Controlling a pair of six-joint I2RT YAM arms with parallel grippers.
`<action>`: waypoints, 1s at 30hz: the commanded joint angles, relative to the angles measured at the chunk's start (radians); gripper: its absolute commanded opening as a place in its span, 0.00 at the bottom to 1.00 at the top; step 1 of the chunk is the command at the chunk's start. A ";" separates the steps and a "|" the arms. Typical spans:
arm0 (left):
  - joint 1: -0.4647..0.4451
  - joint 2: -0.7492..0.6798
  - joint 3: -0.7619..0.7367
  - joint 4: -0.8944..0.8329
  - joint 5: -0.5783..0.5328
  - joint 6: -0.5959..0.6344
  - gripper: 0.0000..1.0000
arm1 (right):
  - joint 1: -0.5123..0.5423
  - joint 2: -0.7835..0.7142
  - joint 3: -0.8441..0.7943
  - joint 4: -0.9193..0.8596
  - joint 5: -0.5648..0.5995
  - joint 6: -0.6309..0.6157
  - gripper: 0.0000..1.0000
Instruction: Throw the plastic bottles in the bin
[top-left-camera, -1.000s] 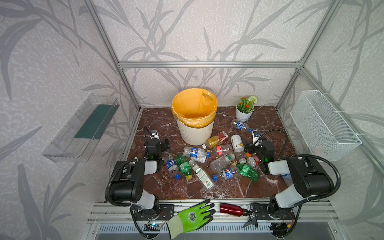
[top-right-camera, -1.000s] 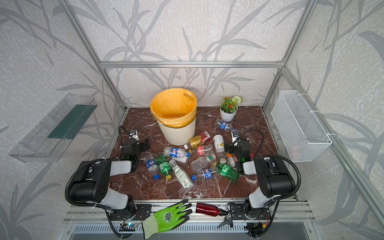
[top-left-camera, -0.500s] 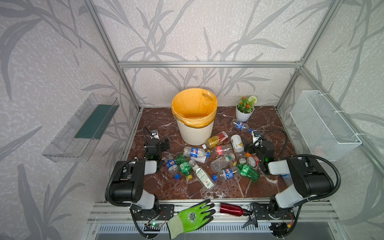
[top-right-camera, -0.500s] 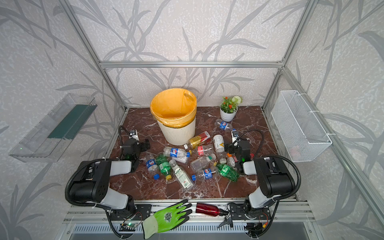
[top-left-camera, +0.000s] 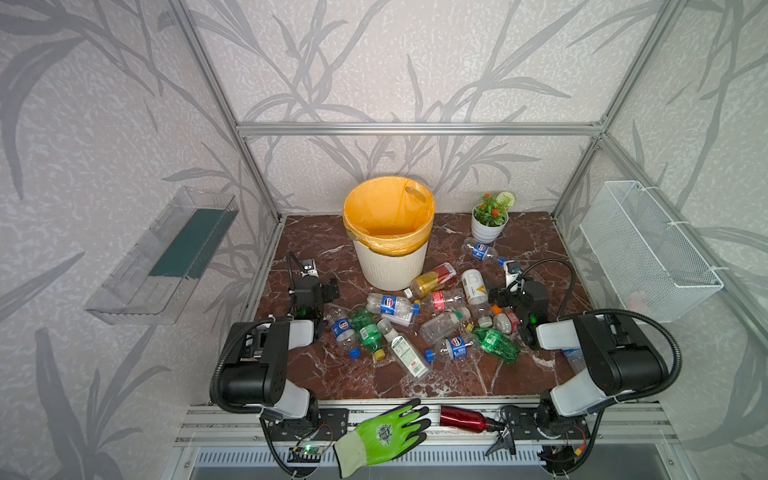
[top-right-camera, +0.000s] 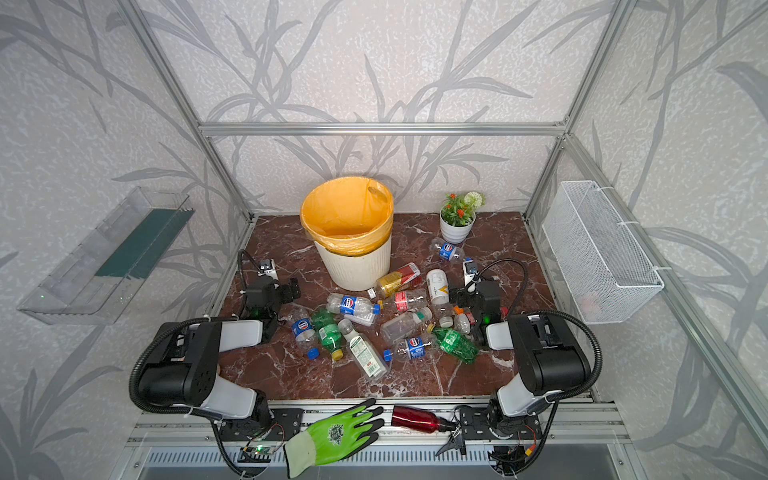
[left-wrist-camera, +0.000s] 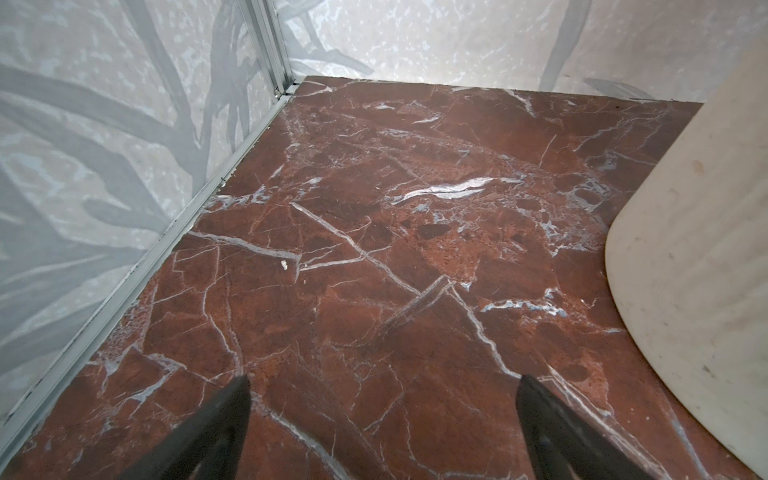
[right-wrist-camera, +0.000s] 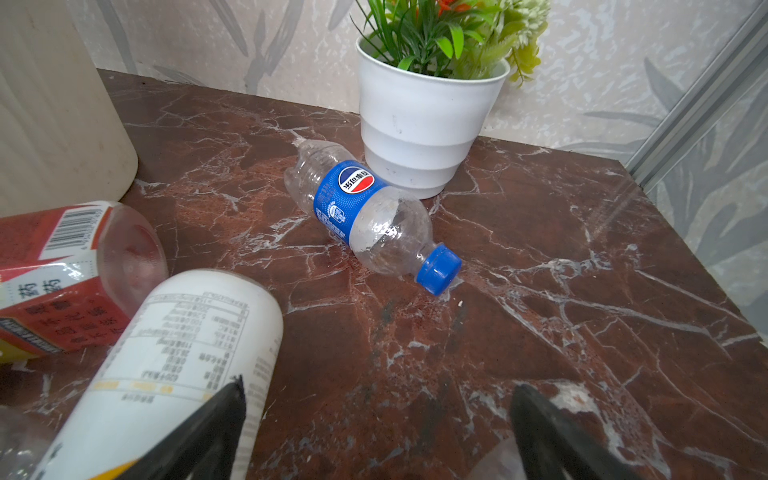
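- red-brown marble tabletop (top-left-camera: 324, 374) carries the whole scene. your round cream-white ribbed plastic bin (top-left-camera: 390, 270), with a yellow-orange bag liner folded over its rim, stands upright near the back wall.
- the small see-through plastic bottles (top-left-camera: 442, 324), clear or green, all lie on their sides on the marble in front of the bin, in a loose heap spreading from its foot.
- closest to the bin is a bottle with a red and yellow label (top-left-camera: 432, 279), right at the foot of its wall. beside it, further right of the bin, lies a white-labelled bottle (top-left-camera: 473, 286).
- one clear bottle with a blue label and blue cap (right-wrist-camera: 365, 212) lies apart from the heap, right of the bin and just in front of the small white flower pot (right-wrist-camera: 415, 137).
- your left claw (left-wrist-camera: 384, 386) sits left of the bin, low over bare marble, jaws spread wide with nothing between them.
- your right claw (right-wrist-camera: 379, 388) sits right of and in front of the bin at the heap's edge, also spread wide and holding nothing. the white-labelled bottle lies just beside one jaw, and you cannot tell whether they touch.
- well in front of the bin, past the marble's front edge, rest a green work glove (top-left-camera: 386, 432) and a shiny red metal bottle (top-left-camera: 461, 417).
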 joint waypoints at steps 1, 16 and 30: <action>0.005 -0.099 0.199 -0.397 -0.078 -0.081 0.99 | -0.003 -0.123 -0.007 -0.045 0.018 0.018 0.99; 0.005 -0.446 0.209 -0.727 -0.109 -0.308 0.98 | 0.542 -0.396 0.570 -1.335 0.008 0.253 0.84; 0.006 -0.542 0.217 -0.908 -0.212 -0.387 0.98 | 1.019 -0.048 0.864 -1.697 0.155 0.452 0.83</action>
